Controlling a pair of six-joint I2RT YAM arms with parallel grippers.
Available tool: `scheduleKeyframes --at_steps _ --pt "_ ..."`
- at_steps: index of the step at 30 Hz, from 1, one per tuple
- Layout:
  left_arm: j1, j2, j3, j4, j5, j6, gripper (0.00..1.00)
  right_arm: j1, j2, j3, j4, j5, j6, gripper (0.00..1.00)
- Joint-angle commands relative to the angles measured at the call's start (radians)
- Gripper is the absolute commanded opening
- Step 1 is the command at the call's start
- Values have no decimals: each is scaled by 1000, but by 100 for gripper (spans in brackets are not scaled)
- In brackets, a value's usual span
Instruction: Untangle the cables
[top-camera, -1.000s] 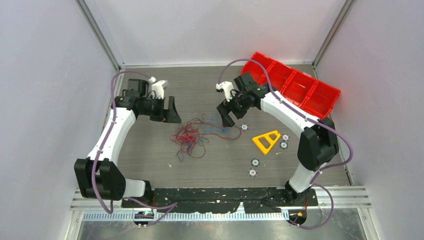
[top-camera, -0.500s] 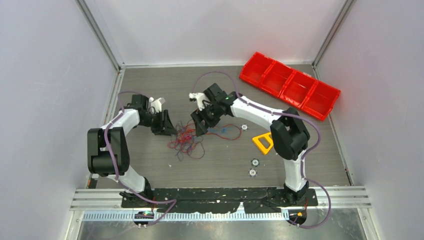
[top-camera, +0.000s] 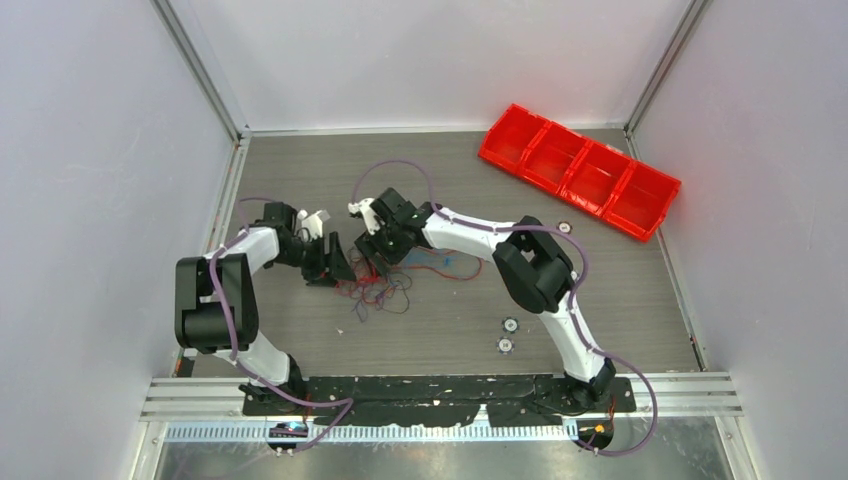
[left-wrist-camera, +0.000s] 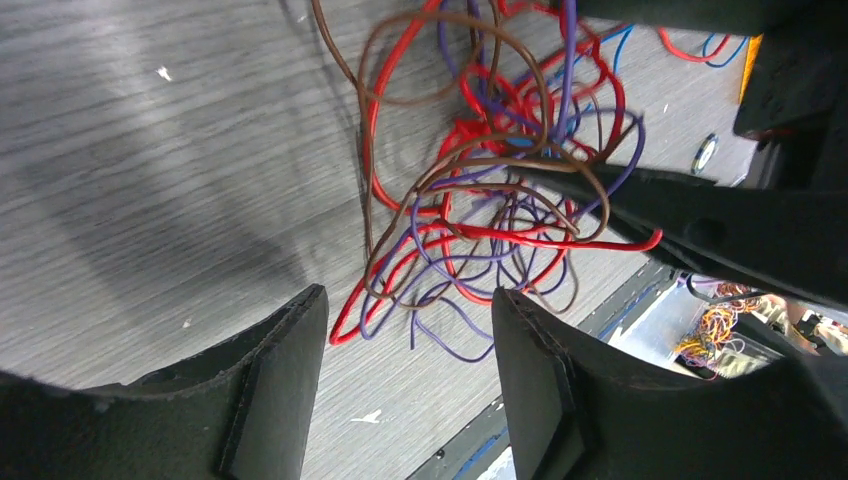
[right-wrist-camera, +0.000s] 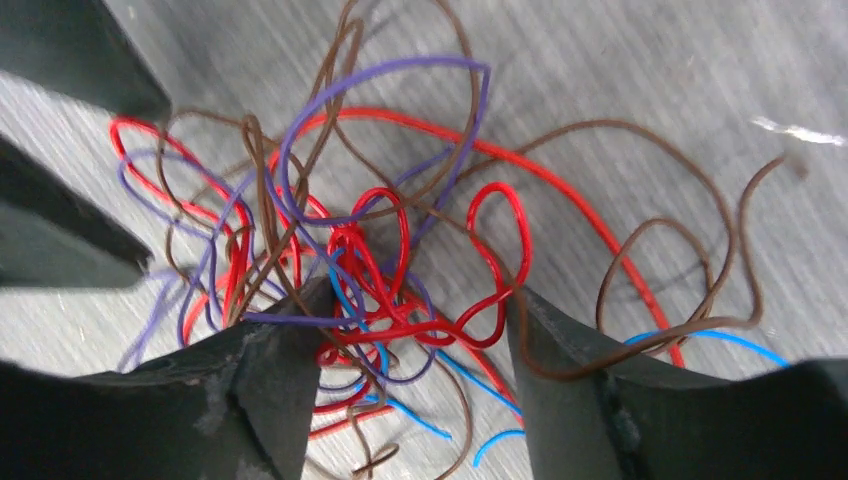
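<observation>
The cables (top-camera: 378, 284) are a small knotted clump of thin red, purple, brown and blue wires lying on the grey table. My left gripper (top-camera: 338, 266) is open at the clump's left edge; in the left wrist view (left-wrist-camera: 405, 345) the wires (left-wrist-camera: 480, 200) lie just beyond its fingertips, and some are between them. My right gripper (top-camera: 374, 256) is open and low over the clump's far side. In the right wrist view (right-wrist-camera: 410, 335) its jaws straddle the red and purple knot (right-wrist-camera: 375, 270), with wires draped across both fingers. The two grippers are close together.
A red divided bin (top-camera: 580, 170) lies at the back right. Small round discs (top-camera: 509, 324) lie on the table to the right of the clump, another (top-camera: 566, 227) by the right arm's elbow. A black rail (top-camera: 440, 388) runs along the near edge.
Both arms have closed in on the clump. The right gripper swept left and down onto it. The left gripper moved down to its left edge.
</observation>
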Motion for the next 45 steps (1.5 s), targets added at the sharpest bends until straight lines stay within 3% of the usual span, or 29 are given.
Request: scheduleKeyframes --at_steps 1,3,4,5,6,7,9,10,12,15,24,26,31,32,39,45 --pt "2 11 -10 12 5 9 62 22 44 54 10 186 -14 63" --pt "-3 29 -11 8 18 21 62 22 40 36 1 203 -15 56" --pt "-10 34 -9 9 17 18 61 22 27 28 1 195 -15 47" --pt "-17 38 -5 8 17 18 55 22 19 11 4 182 -16 41" --pt "-26 41 3 6 35 24 41 21 2 -4 5 175 -15 27" --pt "-28 41 11 4 54 27 34 21 -8 -9 8 166 -15 22" --pt "-30 18 28 16 87 23 34 22 -43 -27 12 133 -28 8" --pt "-28 -14 29 32 84 13 39 21 -78 -53 20 119 -44 7" --pt "-27 -69 26 82 65 -5 54 21 -140 -110 70 74 -57 6" --pt "-39 -126 26 140 42 -20 65 23 -214 -168 143 -14 -84 5" --pt "-153 -90 35 187 25 -41 72 21 -284 -213 194 -162 -79 6" --pt "-168 -84 29 199 41 -57 62 19 -292 -215 195 -174 -72 6" --pt "-120 -184 43 86 84 -3 4 -12 -343 -251 149 -112 -77 5" --pt "-96 -225 41 54 95 6 0 -30 -354 -254 112 -59 -91 6" --pt "73 -450 155 -269 226 169 0 -161 -418 -335 8 68 -131 12" --pt "172 -560 348 -345 295 108 0 -215 -432 -368 -37 117 -187 13"
